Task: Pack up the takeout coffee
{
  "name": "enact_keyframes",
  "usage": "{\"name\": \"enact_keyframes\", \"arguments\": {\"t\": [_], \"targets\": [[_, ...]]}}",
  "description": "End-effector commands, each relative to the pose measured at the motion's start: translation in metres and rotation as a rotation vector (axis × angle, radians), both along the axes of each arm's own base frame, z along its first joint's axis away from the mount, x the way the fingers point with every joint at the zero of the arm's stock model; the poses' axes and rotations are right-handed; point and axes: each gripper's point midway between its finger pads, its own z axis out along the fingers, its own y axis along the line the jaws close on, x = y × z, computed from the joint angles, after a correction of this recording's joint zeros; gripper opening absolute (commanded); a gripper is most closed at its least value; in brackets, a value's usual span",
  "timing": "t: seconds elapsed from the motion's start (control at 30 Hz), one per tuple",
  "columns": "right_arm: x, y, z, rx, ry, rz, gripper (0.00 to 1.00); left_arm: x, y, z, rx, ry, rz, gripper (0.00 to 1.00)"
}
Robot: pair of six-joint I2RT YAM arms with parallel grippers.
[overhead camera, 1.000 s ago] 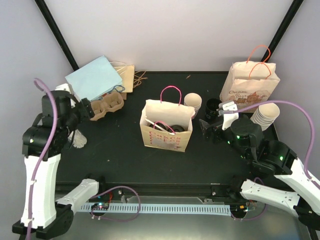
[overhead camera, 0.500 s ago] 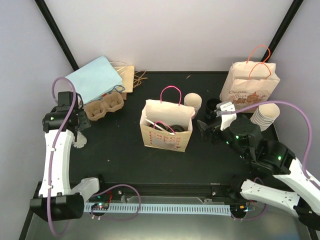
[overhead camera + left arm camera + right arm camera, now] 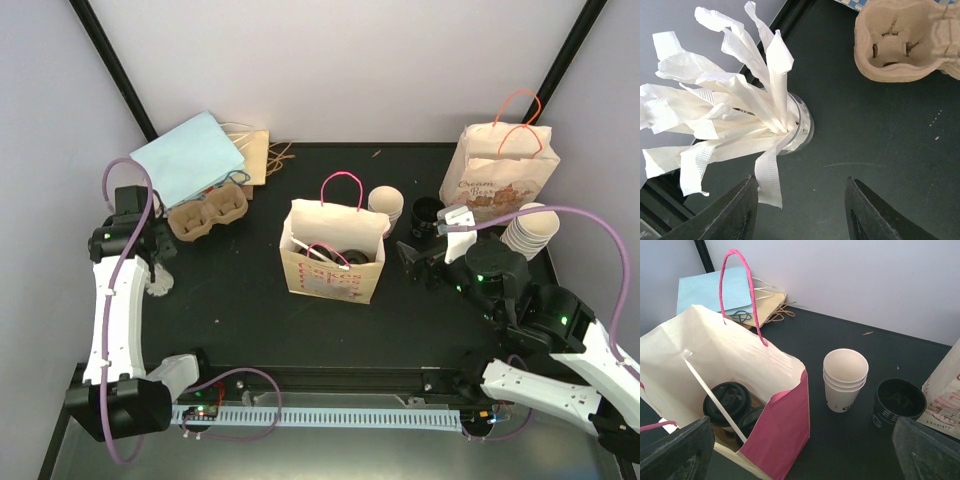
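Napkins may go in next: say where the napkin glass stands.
In the top view the napkin glass stands at the far left, under the left gripper, the cardboard cup carrier just beyond.

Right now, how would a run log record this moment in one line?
left gripper: open, by napkin glass | right gripper: open, empty, facing bag | bag: holds lidded cups

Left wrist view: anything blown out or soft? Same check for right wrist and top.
Left wrist: napkins bright but embossing readable; left tool dark at the bottom edge. Right wrist: right tool fingers are dark, soft blobs in the corners; bag and white cups sharp. Top external: even light, faint shadows, no motion blur.
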Motion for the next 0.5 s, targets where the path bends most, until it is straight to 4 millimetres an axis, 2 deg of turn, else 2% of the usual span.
{"name": "enact_keyframes", "arguments": {"t": [0.0, 0.23, 0.47], "targets": [[-0.0002, -0.0012, 0.0032, 0.019, -0.013, 0.000, 1.00, 0.0019, 0.0107, -0.0027, 0.024, -0.016, 0.054, 0.49], [-0.0007, -0.0025, 0.0020, 0.018, -0.009, -0.004, 1.00, -0.0002, 0.0142, -0.0065, 0.035, -0.013, 0.069, 0.40], [-0.0006, -0.0032, 0.0022, 0.020, -0.008, -0.008, 1.00, -0.0034, 0.0162, -0.0059, 0.046, -0.015, 0.085, 0.37]]}}
